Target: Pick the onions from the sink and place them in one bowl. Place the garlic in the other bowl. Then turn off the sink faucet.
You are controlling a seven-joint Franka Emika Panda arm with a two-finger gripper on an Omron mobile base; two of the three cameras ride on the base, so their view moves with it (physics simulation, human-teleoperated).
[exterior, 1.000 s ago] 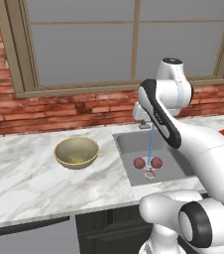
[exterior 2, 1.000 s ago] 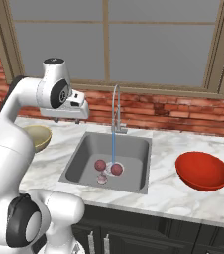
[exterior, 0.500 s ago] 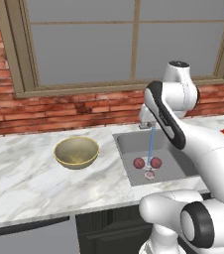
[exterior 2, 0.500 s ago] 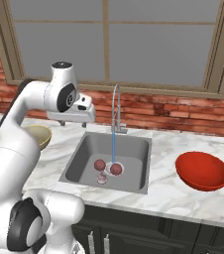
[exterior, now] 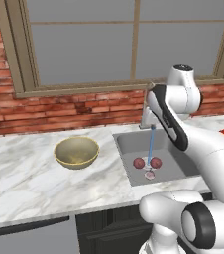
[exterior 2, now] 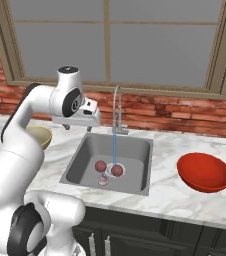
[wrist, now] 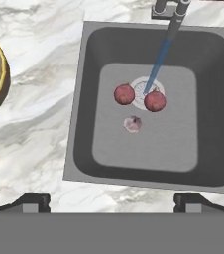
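— What is recorded from the left base view?
— The yellowish-tan bowl [exterior: 76,152] is noted on the bench, left of the sink [exterior: 129,140]. Two onions [exterior: 139,162] and the garlic [exterior: 149,174] are seen on the basin floor, around the drain. Water is seen running from the faucet [exterior: 147,106].

— And the right base view?
— The gripper [exterior 2: 78,126] is held high above the sink's front left part. The red bowl [exterior 2: 204,172] is placed on the bench right of the sink.

— The hand view?
— The onions lie either side of the drain, the garlic just in front of them. Jaw tips are seen well apart, released, holding nothing.

— Step in hand?
— Judged the first: approach to an onion. A descent into the basin over one onion is called for.
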